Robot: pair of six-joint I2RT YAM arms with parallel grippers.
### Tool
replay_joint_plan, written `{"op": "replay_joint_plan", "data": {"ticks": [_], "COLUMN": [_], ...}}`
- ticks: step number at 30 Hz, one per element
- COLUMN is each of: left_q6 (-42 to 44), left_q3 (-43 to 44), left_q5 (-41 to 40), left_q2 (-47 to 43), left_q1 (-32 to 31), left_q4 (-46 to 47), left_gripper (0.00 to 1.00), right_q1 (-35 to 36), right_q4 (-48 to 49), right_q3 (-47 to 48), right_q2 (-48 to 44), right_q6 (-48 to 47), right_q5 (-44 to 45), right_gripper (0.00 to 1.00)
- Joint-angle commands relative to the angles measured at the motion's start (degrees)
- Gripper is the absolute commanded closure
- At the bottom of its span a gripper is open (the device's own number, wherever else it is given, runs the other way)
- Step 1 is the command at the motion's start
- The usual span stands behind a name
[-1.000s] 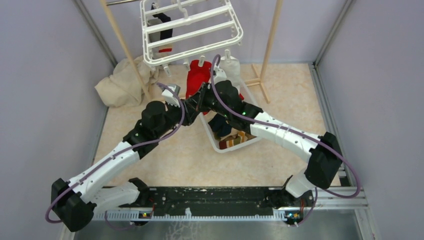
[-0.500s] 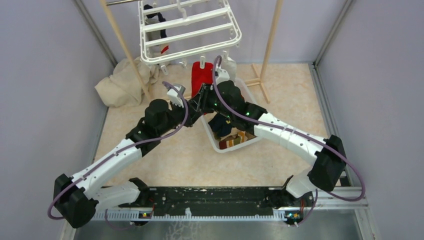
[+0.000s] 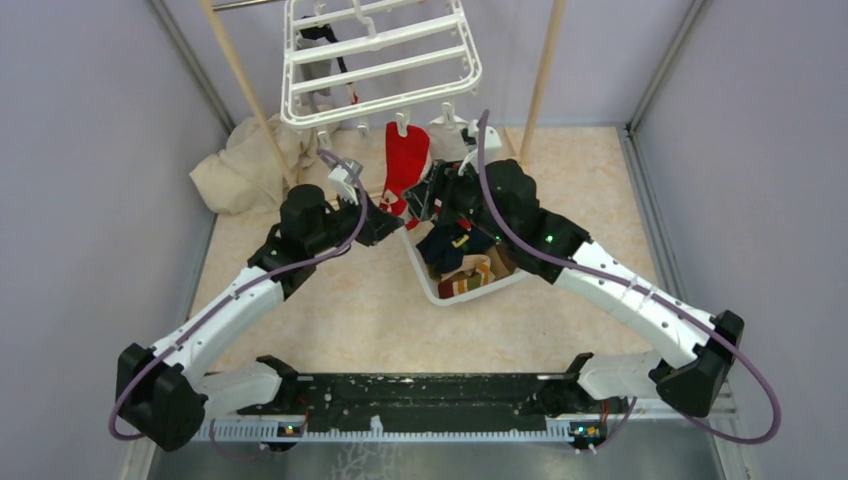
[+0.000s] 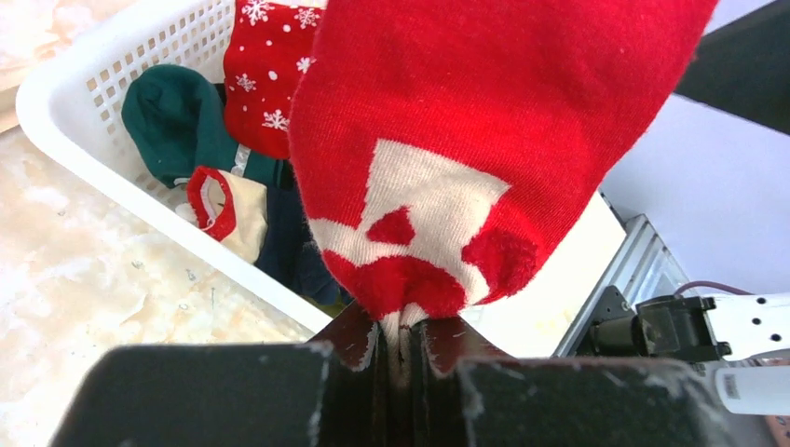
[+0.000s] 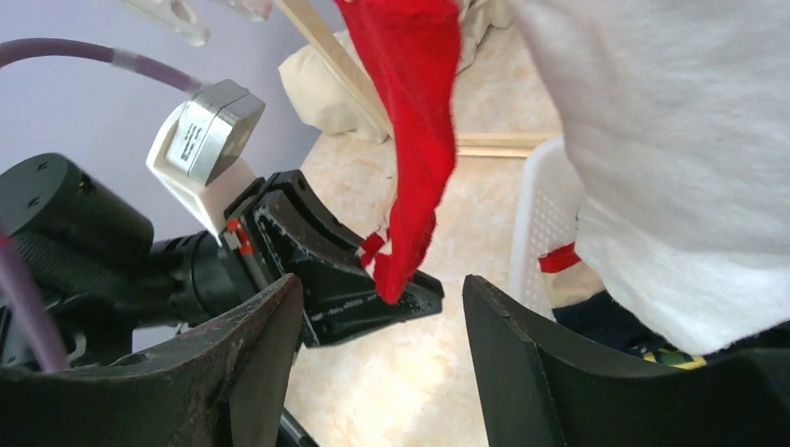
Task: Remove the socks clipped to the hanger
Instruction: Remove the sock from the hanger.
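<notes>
Red sock (image 4: 484, 140), toe inside left gripper (image 4: 402, 343)

A red sock (image 3: 405, 165) hangs from the near edge of the white hanger (image 3: 375, 70). The left gripper (image 3: 392, 222) seems to pinch its lower end. The right gripper (image 3: 425, 200) sits just beside it, above the basket (image 3: 455, 290).

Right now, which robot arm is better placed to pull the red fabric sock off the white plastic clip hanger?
Left. The left gripper is shut on the lower end of the red fabric sock; the right gripper stands open beside it, holding nothing.
</notes>
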Motion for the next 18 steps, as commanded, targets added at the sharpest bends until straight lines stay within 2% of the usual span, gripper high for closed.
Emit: {"op": "replay_joint_plan", "data": {"ticks": [1,11,18], "left_q6": [-2.7,-9.3,-12.9], "left_q3": [1.9,2.9,2.8], "left_q5": [11.2,26.5,32.9], "left_q2": [1.4,5.1,6.0], "left_q1": [4.0,8.5,11.0], "left_q4": [4.7,10.7,12.6], "left_gripper": [0.93,0.92,0.91], "right_q1": [-1.8,-4.2,-5.9], "right_q4": [2.2,10.7,16.7], "right_q3": [-0.8,-0.7,-0.3], "right_q2": [-3.1,-2.8,-1.7], "right_q6": [-3.7,-10.7,-13.0], "right_q5": [-1.1,-6.5,-10.7], "right_gripper": [0.36,0.39,0.41]}}
